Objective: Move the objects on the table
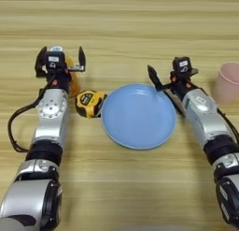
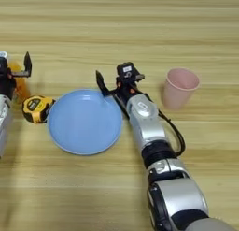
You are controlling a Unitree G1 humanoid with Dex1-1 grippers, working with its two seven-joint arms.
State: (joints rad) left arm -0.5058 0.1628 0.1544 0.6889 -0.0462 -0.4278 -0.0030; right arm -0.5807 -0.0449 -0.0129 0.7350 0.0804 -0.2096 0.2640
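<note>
Blue plate (image 1: 138, 116) mid wooden table (image 1: 130, 19), pink cup (image 2: 180, 88) right, tape measure (image 1: 90, 103) left

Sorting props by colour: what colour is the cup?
The cup is pink, clearest in the right eye view.

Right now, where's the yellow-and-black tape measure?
The yellow-and-black tape measure lies left of centre on the table, against the left rim of the round light-blue plate, just right of the left arm.

Even, bright, warm light falls on the table (image 1: 130, 19), with only faint soft shadows beneath the arms and plate (image 1: 138, 115), mild overall softness, no harsh glare.
</note>
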